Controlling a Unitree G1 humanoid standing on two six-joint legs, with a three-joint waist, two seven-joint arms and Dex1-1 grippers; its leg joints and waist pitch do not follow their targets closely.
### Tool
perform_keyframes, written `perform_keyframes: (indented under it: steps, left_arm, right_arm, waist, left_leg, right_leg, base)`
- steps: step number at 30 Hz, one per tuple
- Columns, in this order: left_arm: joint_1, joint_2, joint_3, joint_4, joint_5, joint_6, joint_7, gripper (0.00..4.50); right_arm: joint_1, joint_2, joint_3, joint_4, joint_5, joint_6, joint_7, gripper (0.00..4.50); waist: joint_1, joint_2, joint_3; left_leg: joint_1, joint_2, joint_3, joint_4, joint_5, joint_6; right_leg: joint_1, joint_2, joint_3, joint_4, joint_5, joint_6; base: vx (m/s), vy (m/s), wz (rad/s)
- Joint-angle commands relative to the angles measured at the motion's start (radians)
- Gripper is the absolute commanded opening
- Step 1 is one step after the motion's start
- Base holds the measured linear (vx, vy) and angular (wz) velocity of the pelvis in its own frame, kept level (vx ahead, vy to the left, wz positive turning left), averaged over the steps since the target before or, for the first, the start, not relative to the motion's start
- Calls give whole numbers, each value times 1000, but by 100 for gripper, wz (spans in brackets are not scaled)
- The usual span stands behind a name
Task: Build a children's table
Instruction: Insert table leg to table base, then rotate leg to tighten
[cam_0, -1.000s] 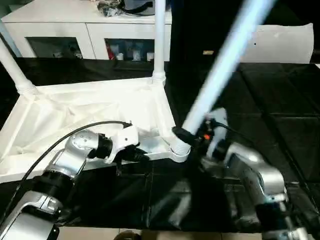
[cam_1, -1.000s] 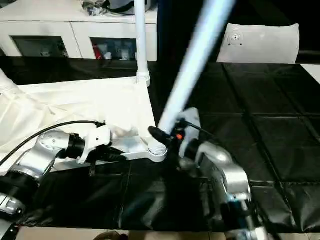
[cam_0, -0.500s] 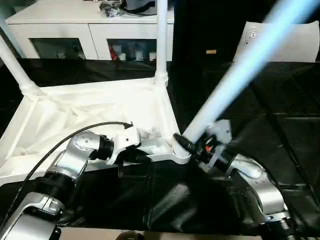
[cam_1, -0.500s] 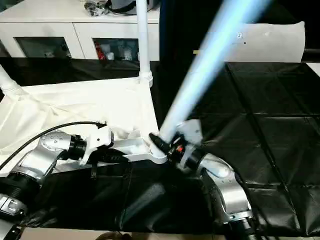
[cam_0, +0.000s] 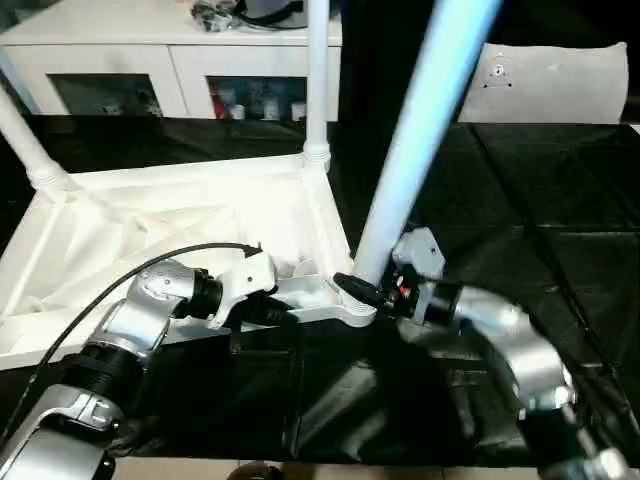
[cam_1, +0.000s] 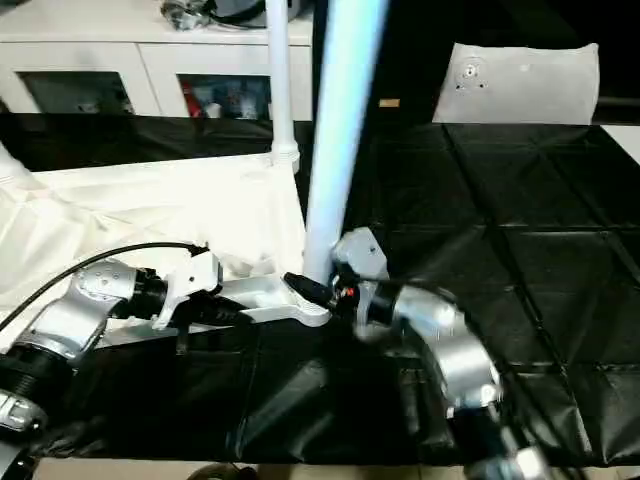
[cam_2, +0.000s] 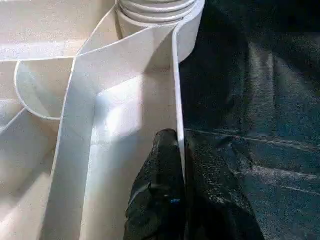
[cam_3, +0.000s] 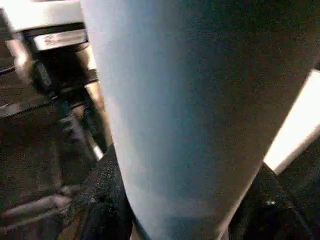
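**Third leg stood at the near corner socket**

The white plastic children's table top (cam_0: 150, 240) lay upside down on the black quilted mat (cam_0: 520, 220), ribbed underside up. Two long tapered white legs were already in: one (cam_0: 318, 70) upright at the far corner socket, another (cam_0: 25, 135) leaning off at the far left corner.

And there was the right tool (cam_0: 362, 292), its two black fingers clamped either side of the base of a third long white tapered leg (cam_0: 420, 120), right where it met the near right corner socket (cam_0: 352, 306). That leg rose from the socket, tipped a little to the right. In the right wrist view the leg (cam_3: 175, 115) sat squarely between the dark pads.

Over on the other side, the left tool (cam_0: 283, 315) was pinched together on the thin near rim of the table top (cam_2: 176, 100), just beside that same corner; the left wrist view had one black finger (cam_2: 160, 190) inside the rim and the other outside it, the threaded collar of the leg (cam_2: 155, 9) just beyond.

Behind it all stood a white cabinet with glass-fronted compartments (cam_0: 180, 60), and a white cushion-like block (cam_0: 560, 85) at the far right.
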Motion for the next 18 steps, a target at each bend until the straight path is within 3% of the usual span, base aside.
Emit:
perform_keyframes:
  steps: [1, 5, 7, 10, 11, 13, 18]
  left_arm:
    - [-43, -14, -7, -39, -30, -40, -28, 0]
    - [-138, -44, 19, 75, -18, -58, 22, 0]
    - [-174, -46, 23, 127, 4, -81, 56, 0]
    - [-225, -43, 33, 207, 33, -110, 98, 0]
    - [-228, -42, 34, 211, 35, -112, 101, 0]
    - [-242, -37, 37, 238, 44, -121, 115, 0]
    - [-246, -25, 39, 270, 32, -128, 84, 0]
  right_arm:
    - [68, 0, 134, 74, -28, 101, 76, 191]
    - [105, -10, 175, 17, -20, 132, 113, 191]
    - [117, -6, 179, 5, -23, 134, 108, 191]
    - [127, 8, 174, 7, -31, 128, 95, 191]
    - [127, 10, 173, 7, -32, 127, 93, 191]
    - [130, 20, 167, 6, -35, 126, 75, 191]
    - [125, 55, 141, 17, -44, 115, 16, 191]
  waist:
    - [-4, 0, -35]
    - [10, -3, -33]
    - [13, -2, -29]
    - [12, 2, -27]
    - [12, 6, -26]
    - [11, 5, -26]
    - [5, 4, -27]
  left_leg:
    - [24, 81, -28, -70, -185, 72]
    - [31, 82, -25, -70, -188, 76]
    - [31, 83, -26, -74, -218, 61]
    - [34, 88, -31, -86, -291, 14]
    - [35, 88, -32, -87, -301, 7]
    - [37, 89, -33, -91, -329, -12]
    - [35, 89, -32, -94, -323, -14]
  right_leg:
    - [12, -97, 48, -75, 61, -251]
    - [10, -99, 47, -79, 59, -247]
    - [8, -100, 47, -85, 7, -240]
    - [7, -103, 50, -91, -85, -231]
    - [7, -104, 50, -91, -94, -230]
    - [6, -107, 53, -94, -112, -229]
    - [6, -107, 54, -93, -94, -235]
  base:
    - [0, 0, 0]
    - [0, 0, 0]
    - [0, 0, 0]
    - [0, 0, 0]
    - [0, 0, 0]
    - [0, 0, 0]
    - [0, 0, 0]
